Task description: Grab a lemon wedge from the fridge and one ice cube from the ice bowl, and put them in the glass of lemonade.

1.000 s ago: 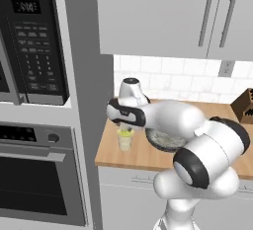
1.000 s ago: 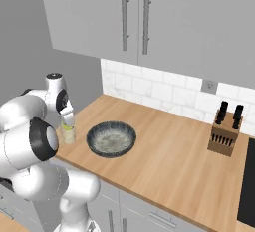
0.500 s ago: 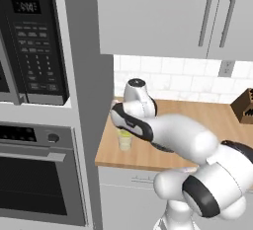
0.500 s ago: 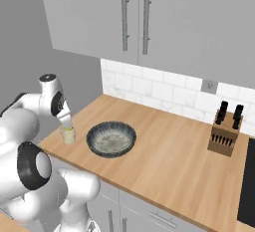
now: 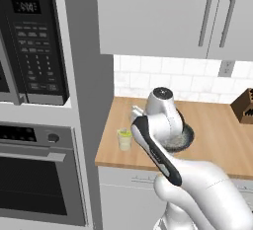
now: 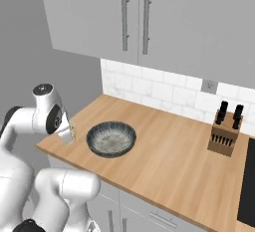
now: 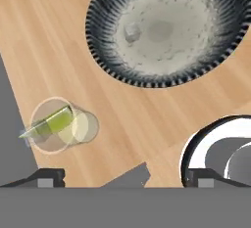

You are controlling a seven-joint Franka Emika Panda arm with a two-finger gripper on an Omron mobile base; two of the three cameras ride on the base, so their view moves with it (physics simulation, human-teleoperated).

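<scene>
The glass of lemonade (image 7: 61,124) stands near the counter's left front corner, with the yellow-green lemon wedge (image 7: 51,122) lying in its mouth. The glass (image 5: 124,139) and its wedge (image 5: 124,134) also appear in the left base view. To its right sits the ice bowl (image 7: 166,31), dark-ribbed outside and pale inside, with a small ice cube (image 7: 131,30) in it. My gripper (image 7: 125,178) hangs open above the counter between glass and ice bowl (image 6: 111,139), holding nothing. The arm hides part of the ice bowl (image 5: 184,136). The fridge is out of view.
A knife block (image 6: 224,134) stands at the back right of the wooden counter (image 6: 164,166). Left of the counter rises a column with a black microwave (image 5: 32,46) and an oven (image 5: 34,174). Wall cabinets (image 6: 134,17) hang overhead.
The jaws have spread wide and the lemon wedge now rests in the glass. The hand has lifted off the glass and drawn up and back toward the bowl.
</scene>
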